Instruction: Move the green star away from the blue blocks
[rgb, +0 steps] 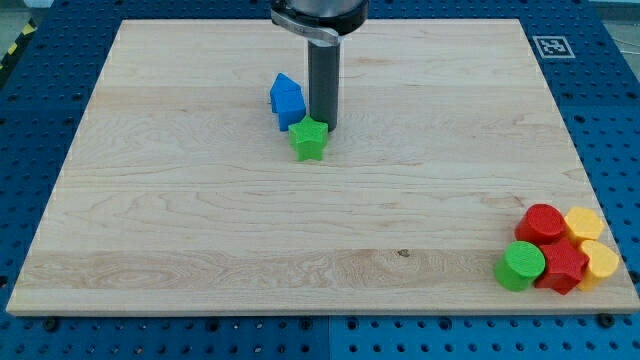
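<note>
The green star (309, 139) lies on the wooden board (200, 220), a little above the board's middle. Blue blocks (287, 100) sit just up and left of it, close to or touching the star; they look like one cluster and their exact shapes are hard to make out. My tip (322, 123) stands right behind the star at its upper right edge, beside the blue blocks' right side. The rod rises from there to the view's top.
A cluster sits at the board's lower right corner: a green cylinder (520, 265), two red blocks (544, 223) (562, 266) and two yellow blocks (583, 224) (600, 264). A marker tag (551, 46) is at the top right corner.
</note>
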